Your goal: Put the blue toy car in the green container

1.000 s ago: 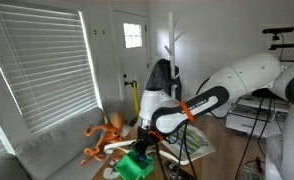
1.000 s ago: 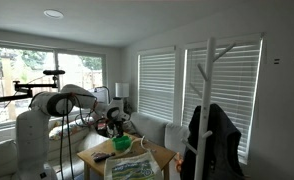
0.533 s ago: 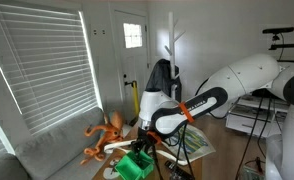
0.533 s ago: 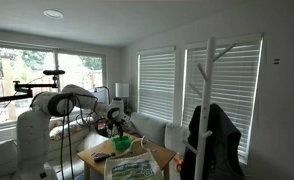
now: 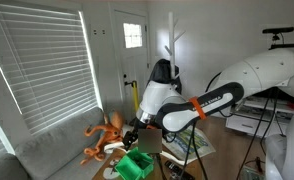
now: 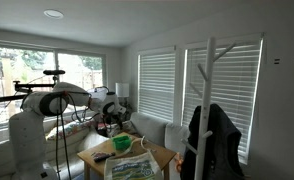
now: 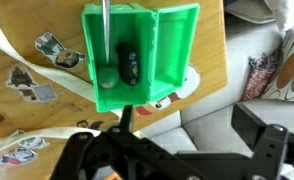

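In the wrist view the green container [image 7: 137,55] sits on the wooden table [image 7: 37,120] right below the camera. The blue toy car [image 7: 127,62], dark from here, lies inside its left compartment beside a metal spoon. My gripper [image 7: 187,112] is open and empty, its black fingers spread wide above the table edge and the container's near side. In both exterior views the gripper [image 5: 134,132] [image 6: 110,117] hangs a little above the container [image 5: 138,164] [image 6: 123,144], clear of it.
An orange octopus toy [image 5: 106,136] stands just behind the container. Stickers [image 7: 53,50] and a white strip [image 7: 27,65] lie on the table top. A pale sofa [image 7: 237,70] runs past the table edge. A printed tote bag [image 6: 135,167] lies on the table's near side.
The gripper was partly closed low at the container; it has opened and lifted upward. The arm has swung higher, and the car stays in the container.
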### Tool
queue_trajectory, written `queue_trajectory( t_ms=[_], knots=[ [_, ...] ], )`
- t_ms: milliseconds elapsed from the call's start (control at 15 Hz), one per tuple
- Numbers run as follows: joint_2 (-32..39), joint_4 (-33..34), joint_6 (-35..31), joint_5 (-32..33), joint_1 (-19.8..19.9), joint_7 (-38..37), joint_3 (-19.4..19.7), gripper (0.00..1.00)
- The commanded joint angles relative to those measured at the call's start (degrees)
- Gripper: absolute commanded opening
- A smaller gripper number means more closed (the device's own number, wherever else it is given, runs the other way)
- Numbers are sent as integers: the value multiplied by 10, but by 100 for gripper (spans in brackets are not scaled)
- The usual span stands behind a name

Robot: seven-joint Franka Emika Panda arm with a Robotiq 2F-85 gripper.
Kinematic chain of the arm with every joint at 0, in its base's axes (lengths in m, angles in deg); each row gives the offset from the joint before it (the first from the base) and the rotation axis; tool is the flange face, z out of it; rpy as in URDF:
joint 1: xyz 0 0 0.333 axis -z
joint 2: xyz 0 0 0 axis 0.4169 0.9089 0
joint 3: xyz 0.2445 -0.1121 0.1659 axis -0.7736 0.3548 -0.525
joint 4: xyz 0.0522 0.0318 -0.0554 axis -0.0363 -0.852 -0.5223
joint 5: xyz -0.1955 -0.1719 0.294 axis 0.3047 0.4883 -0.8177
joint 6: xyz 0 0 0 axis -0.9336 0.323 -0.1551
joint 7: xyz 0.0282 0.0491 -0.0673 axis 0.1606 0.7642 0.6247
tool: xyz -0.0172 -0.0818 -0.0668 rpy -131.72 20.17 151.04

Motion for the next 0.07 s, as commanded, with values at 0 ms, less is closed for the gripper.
queue_trajectory(
  t_ms=[0],
  knots=[
    [-3,0,2,-2,5,1,-6,100]
  ],
)
